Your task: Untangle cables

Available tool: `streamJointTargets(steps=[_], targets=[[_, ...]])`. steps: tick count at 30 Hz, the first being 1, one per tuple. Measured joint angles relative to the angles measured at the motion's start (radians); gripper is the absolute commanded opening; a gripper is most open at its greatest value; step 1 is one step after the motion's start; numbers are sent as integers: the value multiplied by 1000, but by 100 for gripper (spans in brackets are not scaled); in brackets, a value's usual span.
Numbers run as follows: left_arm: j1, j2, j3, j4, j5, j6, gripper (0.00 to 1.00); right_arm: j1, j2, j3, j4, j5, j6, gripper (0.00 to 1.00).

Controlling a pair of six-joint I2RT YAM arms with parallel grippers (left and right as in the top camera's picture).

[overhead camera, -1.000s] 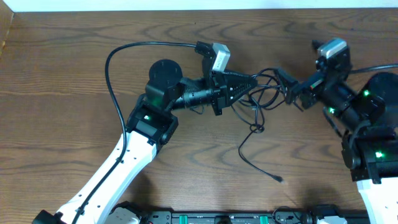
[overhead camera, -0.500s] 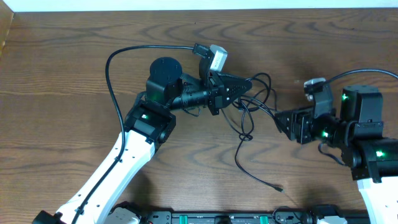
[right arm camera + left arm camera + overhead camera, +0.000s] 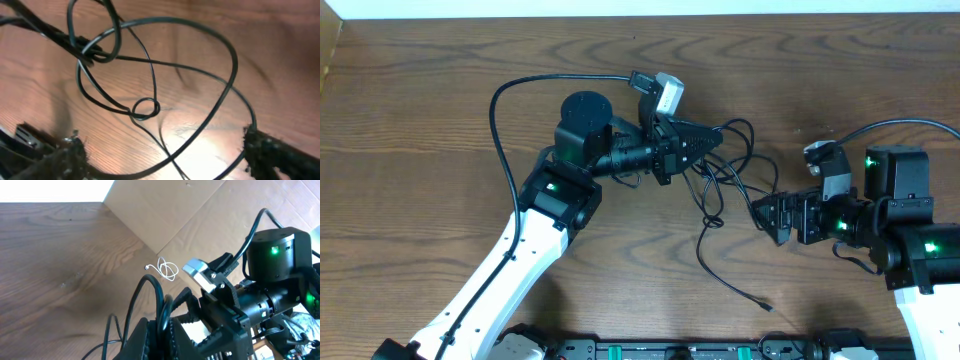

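Note:
A tangle of thin black cables (image 3: 725, 175) hangs above the table's middle, with one strand trailing forward to a small plug end (image 3: 765, 305). My left gripper (image 3: 710, 140) is shut on a bunch of these black cables (image 3: 159, 292), gripped between its fingers (image 3: 162, 330). My right gripper (image 3: 765, 213) is open at the tangle's right side. In the right wrist view its fingers (image 3: 165, 155) stand wide apart, with loops of black cable (image 3: 150, 107) crossing between them. A small white cable (image 3: 167, 270) lies coiled far off, seen only in the left wrist view.
The left arm's thick black wire (image 3: 510, 90) arcs over the table's left half. A cardboard wall (image 3: 328, 40) stands at the far left. A black rail (image 3: 670, 350) runs along the front edge. The right arm's body (image 3: 270, 280) fills the space right of the tangle.
My right gripper has swung from the tangle's upper right down and toward the front, now low beside the tangle. The loose strand and plug end have shifted slightly forward. The left gripper has barely moved.

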Motion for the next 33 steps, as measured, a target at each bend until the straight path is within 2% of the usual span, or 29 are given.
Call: streamJointTargets(steps=[4, 9, 12, 16, 20, 23, 27, 33], targets=[[0, 0, 0, -58, -59, -13, 8, 0, -2, 0, 63, -3, -2, 99], [0, 0, 0, -154, -217, -108, 8, 0, -47, 0, 158, -5, 67, 99], [0, 0, 0, -154, -295, -167, 8, 0, -90, 0, 198, 5, 187, 99], [0, 0, 0, -155, -397, -284, 8, 0, -103, 0, 135, 22, 425, 99], [0, 0, 0, -155, -460, -389, 8, 2, -70, 0, 92, 31, 543, 99], [1, 0, 0, -155, -480, -442, 8, 3, -39, 0, 69, 35, 583, 99], [1, 0, 0, -155, -494, -479, 8, 5, 18, 0, 66, 35, 630, 88], [1, 0, 0, -149, -482, -501, 8, 15, 111, 0, 56, 36, 591, 85]])
